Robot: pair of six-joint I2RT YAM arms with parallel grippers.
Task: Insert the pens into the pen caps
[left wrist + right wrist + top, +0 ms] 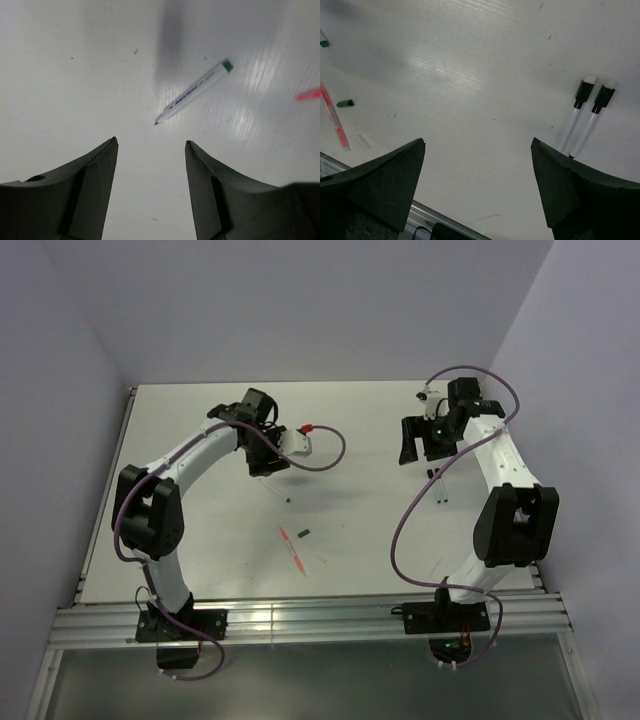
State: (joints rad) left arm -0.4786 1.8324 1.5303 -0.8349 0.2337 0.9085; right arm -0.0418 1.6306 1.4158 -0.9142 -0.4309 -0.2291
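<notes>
My left gripper [151, 142] is open and empty, hovering over the table with a white pen [195, 92] just ahead of its fingertips; that pen has a green tip and a green end. It shows in the top view [278, 491] below the left gripper [268, 462]. A red-pink pen [293, 548] and a dark green cap [304, 533] lie mid-table. They also show in the right wrist view, the red-pink pen [334, 117] next to the dark green cap [345, 103], with a pale clear cap [363, 141] nearby. My right gripper [478, 141] is open and empty. Two white pens [580, 117], each with a black piece at its far end, lie side by side to its right.
The metal rail [300, 615] runs along the table's near edge, beyond which the arm bases stand. Grey walls close in the left, back and right sides. A red and white connector [305, 430] hangs by the left wrist.
</notes>
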